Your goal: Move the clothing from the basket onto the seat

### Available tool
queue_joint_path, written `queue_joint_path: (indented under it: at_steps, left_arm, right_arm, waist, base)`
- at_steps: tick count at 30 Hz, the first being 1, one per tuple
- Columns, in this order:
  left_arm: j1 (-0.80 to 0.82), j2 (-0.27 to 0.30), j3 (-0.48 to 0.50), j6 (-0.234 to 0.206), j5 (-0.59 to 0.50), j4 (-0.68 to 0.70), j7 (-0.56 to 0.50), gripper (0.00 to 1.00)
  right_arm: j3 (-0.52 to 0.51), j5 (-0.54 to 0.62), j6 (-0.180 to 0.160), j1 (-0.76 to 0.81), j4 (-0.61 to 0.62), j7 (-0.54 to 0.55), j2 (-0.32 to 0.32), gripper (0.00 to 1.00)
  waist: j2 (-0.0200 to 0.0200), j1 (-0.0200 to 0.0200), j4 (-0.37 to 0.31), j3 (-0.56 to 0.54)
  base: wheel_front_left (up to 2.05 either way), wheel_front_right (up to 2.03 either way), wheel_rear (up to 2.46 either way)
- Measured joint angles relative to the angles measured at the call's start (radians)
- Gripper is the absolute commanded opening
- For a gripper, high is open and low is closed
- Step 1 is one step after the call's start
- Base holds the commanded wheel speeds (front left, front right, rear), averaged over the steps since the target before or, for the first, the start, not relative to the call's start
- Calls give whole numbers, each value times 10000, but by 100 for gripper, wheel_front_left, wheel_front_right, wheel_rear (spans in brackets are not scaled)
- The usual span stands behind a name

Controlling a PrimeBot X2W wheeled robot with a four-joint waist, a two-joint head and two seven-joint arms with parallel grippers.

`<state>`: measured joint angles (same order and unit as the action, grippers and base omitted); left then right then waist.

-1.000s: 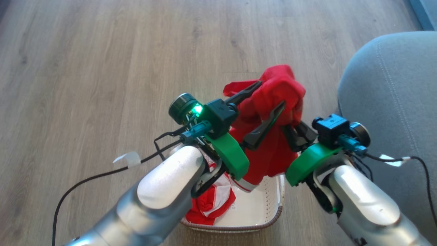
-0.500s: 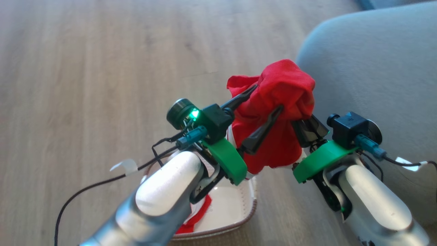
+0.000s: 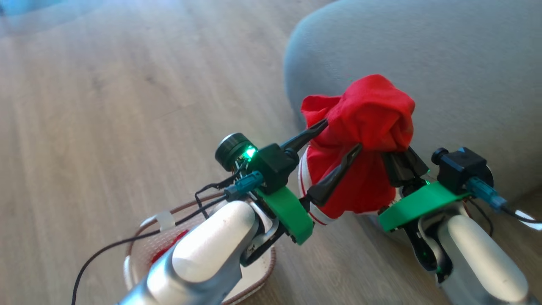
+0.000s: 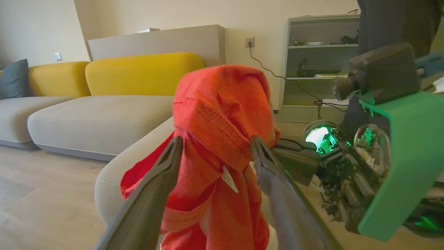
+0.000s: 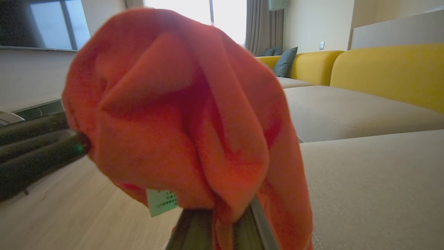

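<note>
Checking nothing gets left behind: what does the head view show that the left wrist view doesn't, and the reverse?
Head view: the basket on the floor, red fabric lying in it. Left wrist view: a white label on the red garment, yellow sofa backs, a shelf. Both: the red garment between the open left gripper's fingers, the right gripper shut on it, the grey seat behind.

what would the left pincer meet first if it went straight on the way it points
The red clothing bunched between the open fingers of the left pincer; behind it, probably the grey seat.
</note>
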<state>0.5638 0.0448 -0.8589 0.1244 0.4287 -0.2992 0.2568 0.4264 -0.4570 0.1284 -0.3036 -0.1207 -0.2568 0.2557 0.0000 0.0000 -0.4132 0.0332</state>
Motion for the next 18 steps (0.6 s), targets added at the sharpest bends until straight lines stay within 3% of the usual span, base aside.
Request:
queue_joint_path:
  at_steps: [8, 18]
  left_arm:
    - [-255, 2, 12, 0, -238, 234, 0, 100]
    - [-209, 15, -570, 0, -525, 288, 0, 100]
  right_arm:
    - [-558, 249, 0, 553, 499, 0, -17, 0]
    - [-2817, 746, 0, 140, 293, 0, -84, 0]
  waist:
    - [0, 0, -975, 179]
    - [0, 0, -1015, 1223]
  base:
    - [0, 0, 0]
    - [0, 0, 0]
